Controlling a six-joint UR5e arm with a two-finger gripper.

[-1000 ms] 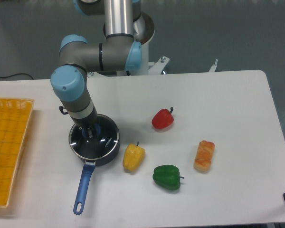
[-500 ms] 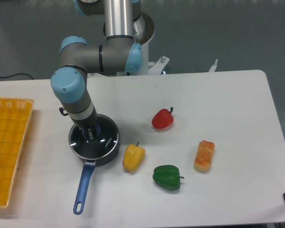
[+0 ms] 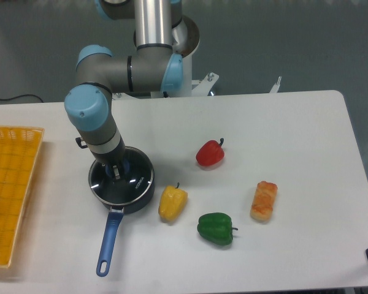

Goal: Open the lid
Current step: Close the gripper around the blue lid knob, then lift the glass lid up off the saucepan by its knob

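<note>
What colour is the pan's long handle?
Blue; the saucepan handle shows clearly in the fixed camera view.

The white counter (image 3: 282, 122) carries a dark blue saucepan (image 3: 124, 190) directly beneath the end effector (image 3: 115, 173), its long handle (image 3: 108, 240) pointing toward the near edge. Just right of the end effector lies a yellow pepper (image 3: 172, 203); further right, a red pepper (image 3: 210, 153), a green pepper (image 3: 216, 228) and a piece of bread (image 3: 264, 201). Far to its left sits a yellow basket (image 3: 9, 190).
</note>
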